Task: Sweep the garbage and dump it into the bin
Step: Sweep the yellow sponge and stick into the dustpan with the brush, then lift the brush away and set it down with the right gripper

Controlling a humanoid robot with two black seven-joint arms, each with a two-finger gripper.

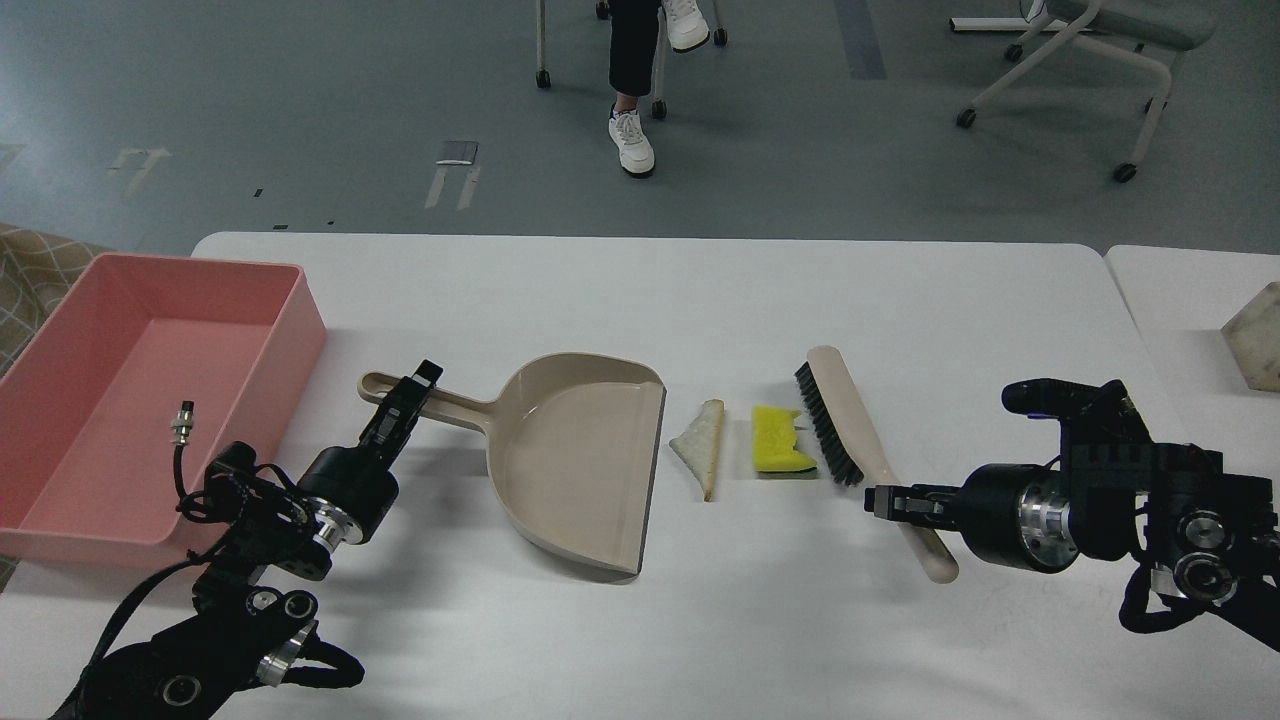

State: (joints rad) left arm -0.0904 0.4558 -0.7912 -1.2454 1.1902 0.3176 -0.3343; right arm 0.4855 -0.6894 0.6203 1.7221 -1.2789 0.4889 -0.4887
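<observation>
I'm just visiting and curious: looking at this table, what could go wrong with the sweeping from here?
The yellow scrap lies right against the brush bristles, so lifting the brush may flick it away. The pale wedge has a thick edge; it might catch on the dustpan lip instead of sliding in. The bin overhangs the table's left edge, so a bump from the left gripper could tip it.

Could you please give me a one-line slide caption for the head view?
Left gripper at the dustpan handle, right gripper at the brush handle; garbage between them, pink bin far left.
</observation>
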